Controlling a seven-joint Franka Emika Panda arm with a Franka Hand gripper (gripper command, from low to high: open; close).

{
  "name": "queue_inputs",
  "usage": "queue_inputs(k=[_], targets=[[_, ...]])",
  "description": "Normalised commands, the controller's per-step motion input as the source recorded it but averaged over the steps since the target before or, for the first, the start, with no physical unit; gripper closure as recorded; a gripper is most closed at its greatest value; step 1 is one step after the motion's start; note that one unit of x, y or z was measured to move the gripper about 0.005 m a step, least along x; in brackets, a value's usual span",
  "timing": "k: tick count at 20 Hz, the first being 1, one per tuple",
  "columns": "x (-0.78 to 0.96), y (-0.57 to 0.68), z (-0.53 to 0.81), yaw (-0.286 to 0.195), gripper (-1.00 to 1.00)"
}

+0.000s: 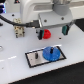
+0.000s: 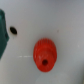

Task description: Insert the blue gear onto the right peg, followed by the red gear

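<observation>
The blue gear lies flat on the grey, black-bordered plate, over the spot of the right peg; the peg itself pokes up through its centre hole. The twin left peg stands bare. The red gear lies on the white table behind the plate. In the wrist view the red gear shows from above with its dark centre hole. My gripper hangs over the red gear. One dark finger shows beside the gear, and the jaws look spread and hold nothing. A green finger shows at the left edge of the wrist view.
A green gripper finger hangs at the exterior view's right of the red gear; its edge shows in the wrist view. A tan-and-black object sits at the exterior view's left. The white arm fills the top.
</observation>
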Motion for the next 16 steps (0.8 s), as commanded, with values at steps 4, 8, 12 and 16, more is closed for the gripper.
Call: queue_inputs(k=[4, 8, 12, 16], targets=[[-0.55, 0.08, -0.2, 0.0, -1.0], [-0.44, 0.05, -0.29, 0.0, -1.0], [-0.43, 0.04, -0.33, 0.0, -1.0], [-0.4, 0.06, -0.28, 0.0, -1.0]])
